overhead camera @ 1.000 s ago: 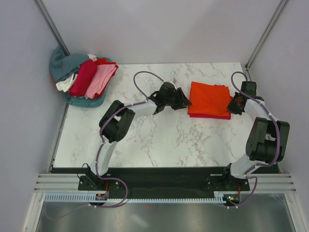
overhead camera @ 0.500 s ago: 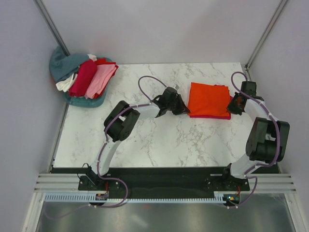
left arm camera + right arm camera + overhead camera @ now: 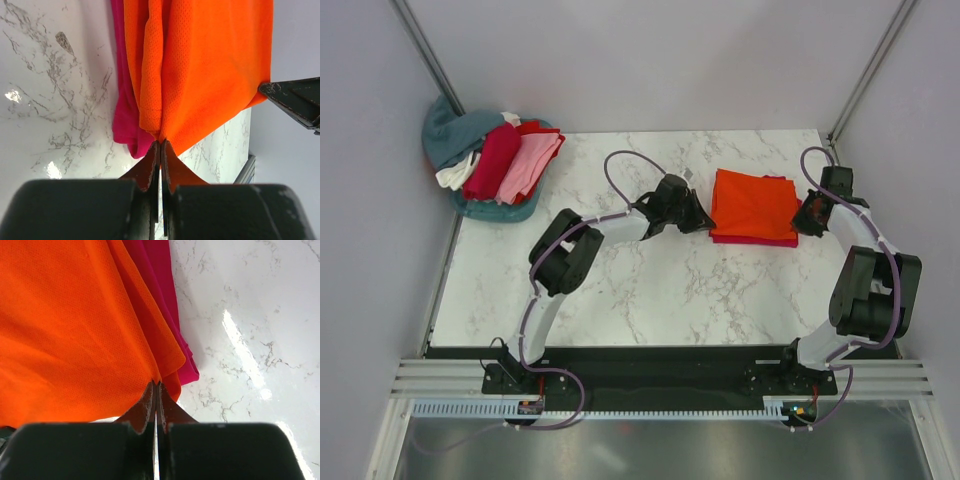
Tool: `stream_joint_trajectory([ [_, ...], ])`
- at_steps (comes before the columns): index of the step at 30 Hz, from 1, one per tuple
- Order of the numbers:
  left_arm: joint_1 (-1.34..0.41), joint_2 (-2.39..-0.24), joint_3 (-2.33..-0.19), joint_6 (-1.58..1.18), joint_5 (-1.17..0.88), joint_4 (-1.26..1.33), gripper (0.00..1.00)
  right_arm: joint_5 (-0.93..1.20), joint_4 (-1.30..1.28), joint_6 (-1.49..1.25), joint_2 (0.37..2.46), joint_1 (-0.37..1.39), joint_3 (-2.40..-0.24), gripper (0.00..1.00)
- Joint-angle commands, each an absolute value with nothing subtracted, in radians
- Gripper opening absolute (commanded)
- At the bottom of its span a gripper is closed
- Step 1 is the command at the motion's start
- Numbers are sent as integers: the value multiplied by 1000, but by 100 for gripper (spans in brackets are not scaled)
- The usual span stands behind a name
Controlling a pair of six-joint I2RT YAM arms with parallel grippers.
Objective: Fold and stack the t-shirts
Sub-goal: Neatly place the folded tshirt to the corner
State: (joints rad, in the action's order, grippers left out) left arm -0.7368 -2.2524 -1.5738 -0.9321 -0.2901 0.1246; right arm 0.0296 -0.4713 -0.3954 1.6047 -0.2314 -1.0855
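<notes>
step: fold orange t-shirt [image 3: 752, 205], lying on crimson-pink t-shirt [image 3: 760, 241], back right of desk [image 3: 650, 290] | left end effector [image 3: 703, 222] pinching orange left edge, right end effector [image 3: 807, 215] pinching right edge | advice: lift evenly, hem taut, leave pink layer flat | room: bare marble toward centre; wall [image 3: 930, 150] close on right; shirt pile [image 3: 500, 160] far left

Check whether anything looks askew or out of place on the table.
Only mildly: the pink shirt peeks out from under the orange shirt along its near edge, so the two aren't flush. The unfolded pile at the far left corner sits in a teal basket.
</notes>
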Motion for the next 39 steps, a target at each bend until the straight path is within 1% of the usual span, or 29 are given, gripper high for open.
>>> stream_joint_trajectory([
  [1,-753,-2191,-1592,-919,-311,120,2,-14,-488,-390,1568,-242,-1137,0],
  [12,-779,-2169,-1582,-937,-314,120,2,-17,-500,-385,1581,-268,-1141,0],
  [13,-779,-2169,-1580,-937,-313,118,2,-14,-500,-385,1586,-270,-1135,3],
  [14,-779,-2172,-1574,-940,-308,118,4,-8,-497,-385,1588,-268,-1132,12],
  [15,-779,-2169,-1571,-942,-307,118,14,-8,-494,-385,1586,-268,-1129,33],
  [16,-781,-2168,-1566,-943,-302,115,20,-11,-491,-391,1574,-268,-1117,59],
  [17,-781,-2158,-1560,-943,-287,115,28,-26,-486,-391,1562,-268,-1111,60],
  [18,-781,-2149,-1542,-939,-275,114,37,-31,-483,-391,1552,-268,-1111,61],
  [21,-784,-2089,-1506,-901,-230,100,43,-29,-488,-390,1517,-268,-1123,59],
  [22,-782,-2073,-1500,-888,-216,88,44,-20,-491,-390,1499,-268,-1126,55],
  [24,-782,-2017,-1477,-847,-178,48,45,23,-489,-394,1477,-261,-1123,52],
  [25,-782,-1999,-1465,-836,-166,38,45,34,-489,-394,1462,-256,-1123,48],
  [28,-775,-1905,-1401,-792,-137,22,45,72,-488,-403,1431,-212,-1108,44],
  [32,-735,-1787,-1269,-755,-132,6,45,110,-454,-425,1401,-88,-1068,42],
  [34,-718,-1709,-1217,-732,-124,5,45,95,-416,-449,1399,12,-1043,41],
  [35,-698,-1682,-1163,-726,-114,5,45,86,-404,-456,1407,81,-1042,41],
  [39,-640,-1553,-1042,-706,-110,5,44,6,-387,-460,1494,216,-1106,35],
])
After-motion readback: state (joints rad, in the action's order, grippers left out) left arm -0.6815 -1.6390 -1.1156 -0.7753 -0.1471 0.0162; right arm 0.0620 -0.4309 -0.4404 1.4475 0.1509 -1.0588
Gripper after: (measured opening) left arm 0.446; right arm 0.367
